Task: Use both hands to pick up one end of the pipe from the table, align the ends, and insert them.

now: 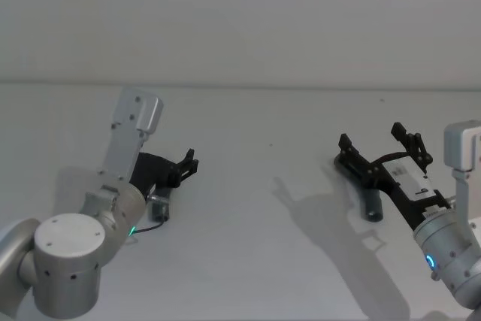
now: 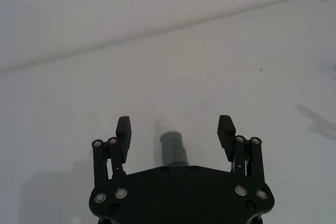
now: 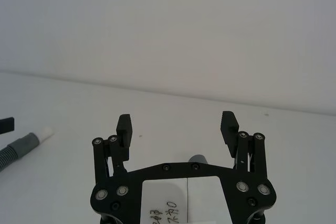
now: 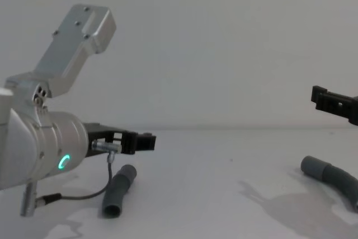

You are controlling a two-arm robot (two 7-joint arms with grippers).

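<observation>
Bench [image 1: 263, 261] was plain, flat, matte white. Two dark grey hose pieces lay directly on it, well apart, one on each side. The left hose piece [image 4: 118, 190] was short and slightly bent, lying flat on the robot's left side, with an open round end facing the chest camera. Its other end was a smooth grey cuff [image 2: 173, 150], and ribbing showed behind the cuff in the right wrist view. The right hose piece [image 4: 334, 176] lay flat on the robot's right side, curved, with a smooth cuff end [image 4: 311, 166] towards the bench's middle. Soft grey shadows [image 1: 331, 238] fell across the surface between and beside the pieces.
</observation>
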